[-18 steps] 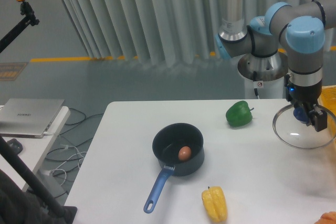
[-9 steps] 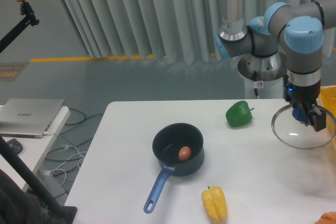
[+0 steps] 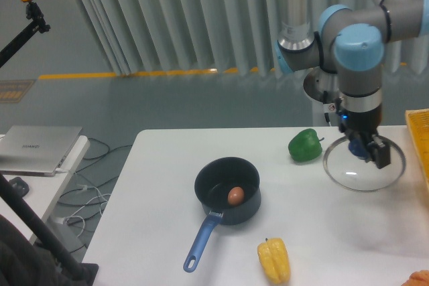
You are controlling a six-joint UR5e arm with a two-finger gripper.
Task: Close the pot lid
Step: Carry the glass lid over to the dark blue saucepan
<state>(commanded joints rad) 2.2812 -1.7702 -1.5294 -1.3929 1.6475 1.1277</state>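
the gripper [image 3: 365,149] is pinching the lid [image 3: 364,165] by its knob, right of the green pepper [image 3: 305,145]; it is needing level carrying to centre over the pot [image 3: 227,191], left of the pepper.

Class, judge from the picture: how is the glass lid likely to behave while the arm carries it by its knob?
The lid is clear glass in a thin rim, so probably rigid but breakable if dropped. Held only at its blue knob by the gripper, it may tilt or swing. Its smooth glass looks slippery.
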